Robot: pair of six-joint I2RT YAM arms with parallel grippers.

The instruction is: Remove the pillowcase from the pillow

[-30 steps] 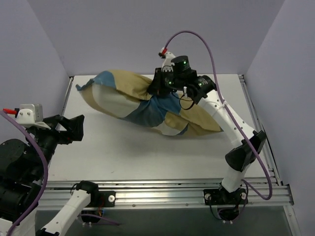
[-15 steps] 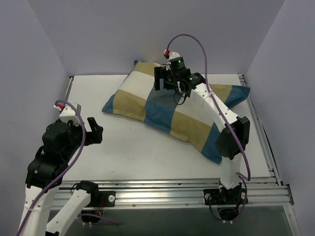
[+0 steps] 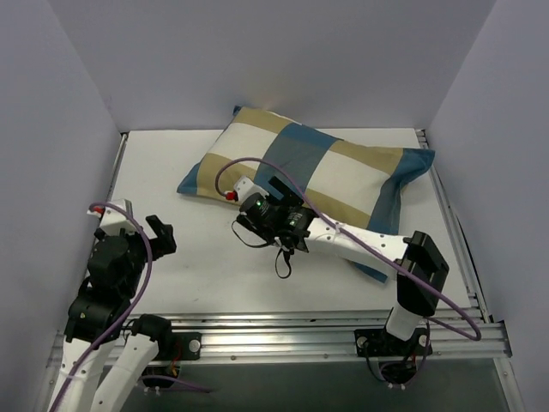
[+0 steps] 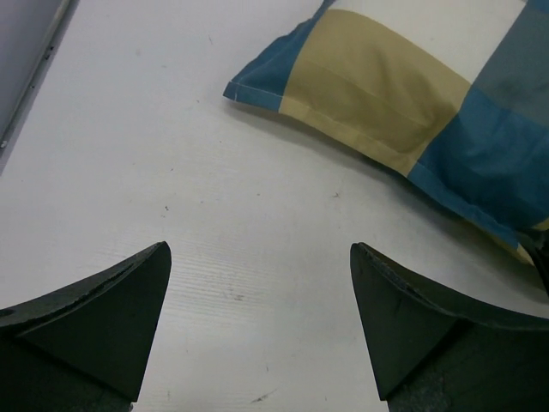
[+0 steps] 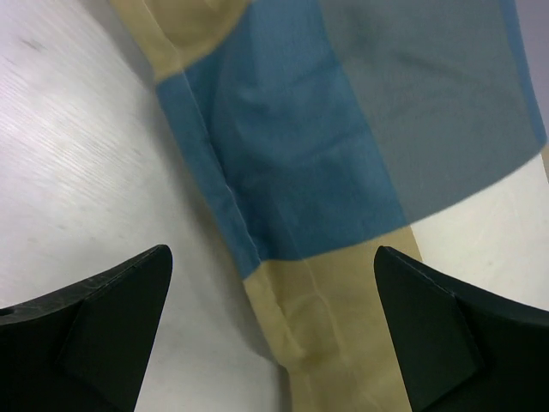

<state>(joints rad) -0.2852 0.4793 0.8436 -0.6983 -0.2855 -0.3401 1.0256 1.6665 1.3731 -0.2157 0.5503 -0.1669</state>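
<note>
The pillowcase (image 3: pixel 326 176), a patchwork of blue, tan and white, lies flat across the back of the table, plump and filled. The pillow is hidden inside it. My right gripper (image 3: pixel 287 202) hovers open just over the cover's near edge. In the right wrist view its gripper (image 5: pixel 273 251) spans the blue and tan hem of the pillowcase (image 5: pixel 326 129) and holds nothing. My left gripper (image 3: pixel 159 233) stands open over bare table at the near left. In the left wrist view this gripper (image 4: pixel 257 249) is well short of the near left corner of the pillowcase (image 4: pixel 403 94).
The white table (image 3: pixel 197 257) is closed in by lilac walls at the left, back and right. A metal rail (image 3: pixel 283 330) runs along the near edge where both arm bases sit. The right arm's elbow (image 3: pixel 419 268) stands beside the pillowcase's near right corner.
The right gripper let go of the bunched, lifted pillowcase, which dropped flat. It then swung down to the near edge, open. The left arm came in from the far left towards the table.
</note>
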